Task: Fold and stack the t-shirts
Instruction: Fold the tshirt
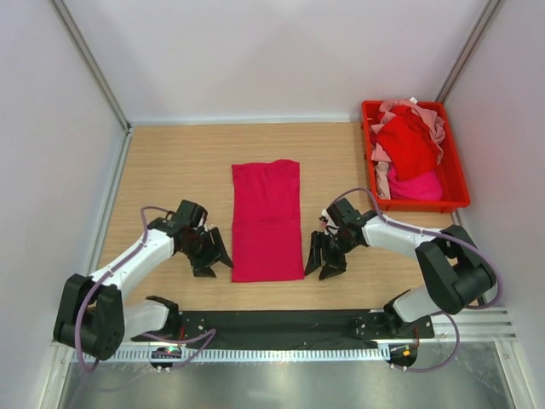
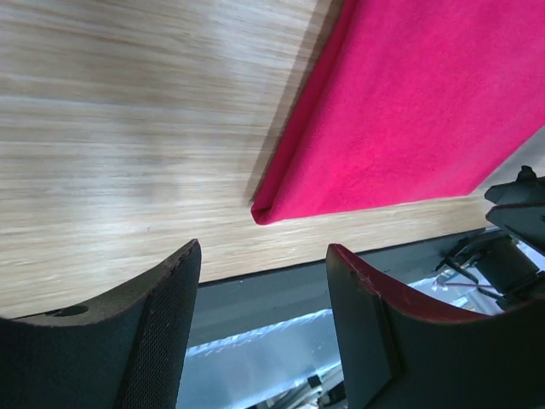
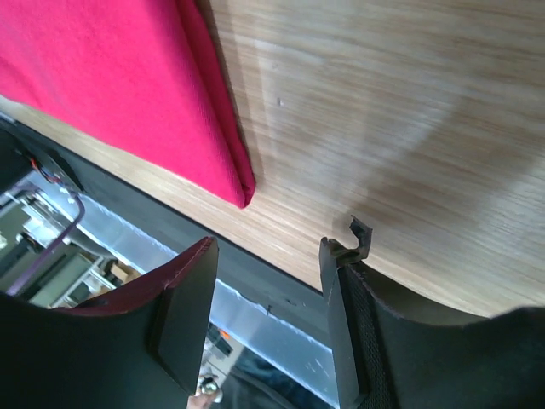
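I see the crimson-magenta cloth t-shirt (image 1: 266, 221) folded into a long, narrow rectangle at the middle of the pale wooden table (image 1: 162, 162). Its long axis runs from the near edge toward the far wall. My left gripper (image 1: 213, 262) sits just beside its near left corner and my right gripper (image 1: 322, 268) beside the near right corner. Both have jaws spread wide, gripping nothing, clear of the cloth. A heap of red and pale pink t-shirts (image 1: 409, 145) fills the rigid red plastic bin (image 1: 456, 183) at far right.

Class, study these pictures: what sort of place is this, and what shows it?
Probably a lab robot bench: a wooden table walled by white panels, left arm and right arm bolted at its near edge, a red bin of shirts.
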Robot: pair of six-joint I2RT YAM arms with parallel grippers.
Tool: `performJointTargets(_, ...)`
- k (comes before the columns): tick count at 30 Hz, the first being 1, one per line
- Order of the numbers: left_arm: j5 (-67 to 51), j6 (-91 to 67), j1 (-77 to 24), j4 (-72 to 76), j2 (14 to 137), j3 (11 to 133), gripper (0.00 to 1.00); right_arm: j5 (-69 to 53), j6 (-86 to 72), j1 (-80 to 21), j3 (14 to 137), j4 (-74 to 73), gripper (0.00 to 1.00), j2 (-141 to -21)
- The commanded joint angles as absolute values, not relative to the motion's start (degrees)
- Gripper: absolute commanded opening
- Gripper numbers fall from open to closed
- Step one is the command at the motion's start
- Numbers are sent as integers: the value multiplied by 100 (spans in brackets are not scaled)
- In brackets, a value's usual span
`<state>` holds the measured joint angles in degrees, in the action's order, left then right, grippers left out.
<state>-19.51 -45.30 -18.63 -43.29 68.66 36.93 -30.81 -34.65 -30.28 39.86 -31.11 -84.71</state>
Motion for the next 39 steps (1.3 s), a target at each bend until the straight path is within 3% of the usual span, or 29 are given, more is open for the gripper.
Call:
performJointTargets(1, -1609, -4913, -1969, -4079, 6653, 3648, 62, -2902, -3911, -3041, 3806, -2233, 57, -8174)
performJointTargets(13, -1485, -4948, -2092, -2717, 7548, 3261, 55, -2435, -3929, -3208, 3832, -1459, 49, -8710)
performJointTargets(29, -1397, -5036, -2425, -2382, 8208, 3041, 50, -2162, -4008, -3595, 3577, -1222, 46, -9017)
performJointTargets(39, -1336, -5115, -2487, -2382, 8376, 2962, 41, -2241, -4350, -3586, 3173, -686, 42, -9106)
